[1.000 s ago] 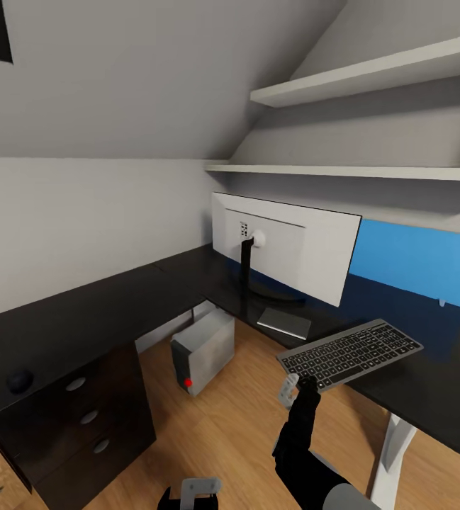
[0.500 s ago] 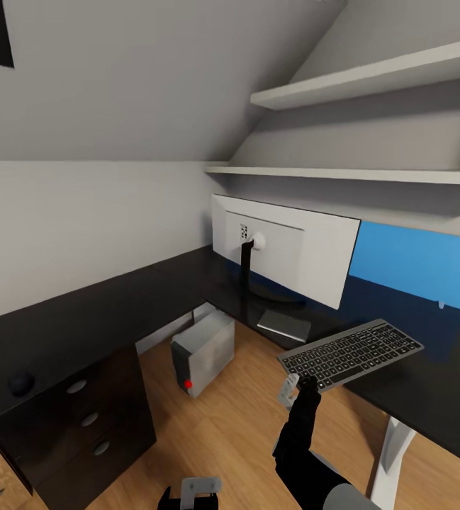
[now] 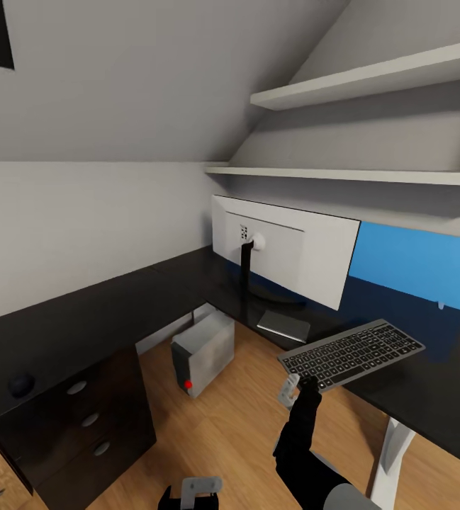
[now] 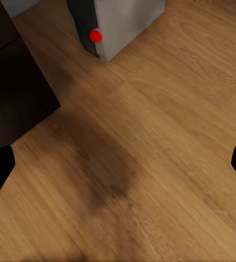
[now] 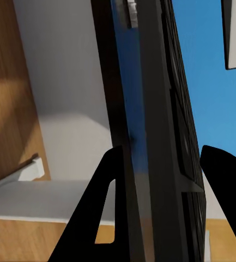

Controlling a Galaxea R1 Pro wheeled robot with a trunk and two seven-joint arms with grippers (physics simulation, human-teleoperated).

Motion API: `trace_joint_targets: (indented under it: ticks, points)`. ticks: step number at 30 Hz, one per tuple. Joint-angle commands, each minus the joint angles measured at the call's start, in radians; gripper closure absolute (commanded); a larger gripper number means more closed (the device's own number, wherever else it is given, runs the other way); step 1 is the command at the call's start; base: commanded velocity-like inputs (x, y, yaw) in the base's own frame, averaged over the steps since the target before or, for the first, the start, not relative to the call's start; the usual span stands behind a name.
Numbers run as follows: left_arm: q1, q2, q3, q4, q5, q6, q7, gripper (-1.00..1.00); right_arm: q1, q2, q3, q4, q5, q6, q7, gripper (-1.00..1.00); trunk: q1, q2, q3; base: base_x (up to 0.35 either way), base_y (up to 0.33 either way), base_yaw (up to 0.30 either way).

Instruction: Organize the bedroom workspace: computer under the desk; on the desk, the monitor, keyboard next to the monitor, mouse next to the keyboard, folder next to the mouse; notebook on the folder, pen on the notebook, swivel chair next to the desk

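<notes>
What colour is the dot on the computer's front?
Red. The dot on the computer shows best in the left wrist view.
</notes>
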Motion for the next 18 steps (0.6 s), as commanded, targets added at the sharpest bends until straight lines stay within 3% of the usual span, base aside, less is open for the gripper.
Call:
trace_joint_targets:
  ticks: [1, 4, 11, 18]
  points:
    - [-0.001, 0.0, -0.002, -0.001, 0.002, 0.005, 0.007, -1.0, -0.001, 0.0, 0.003, 0.0, 0.003, 0.007, -0.002, 1.0, 0.0, -0.001, -0.001, 0.0, 0.0, 0.0]
    - [-0.001, 0.0, -0.002, -0.001, 0.002, 0.005, 0.006, -1.0, -0.001, 0.0, 0.003, 0.001, 0.003, 0.007, -0.002, 1.0, 0.0, -0.001, -0.001, -0.096, 0.0, 0.0]
    - [-0.001, 0.0, -0.001, -0.001, 0.002, 0.005, 0.007, -1.0, -0.001, -0.001, 0.002, -0.003, 0.004, 0.007, -0.006, 1.0, 0.0, -0.001, -0.001, -0.286, 0.0, 0.0]
    - [-0.001, 0.0, 0.002, 0.0, 0.002, 0.005, 0.007, -1.0, -0.001, -0.002, 0.001, -0.005, 0.003, 0.004, -0.09, 1.0, 0.0, -0.001, -0.001, -0.065, 0.0, 0.0]
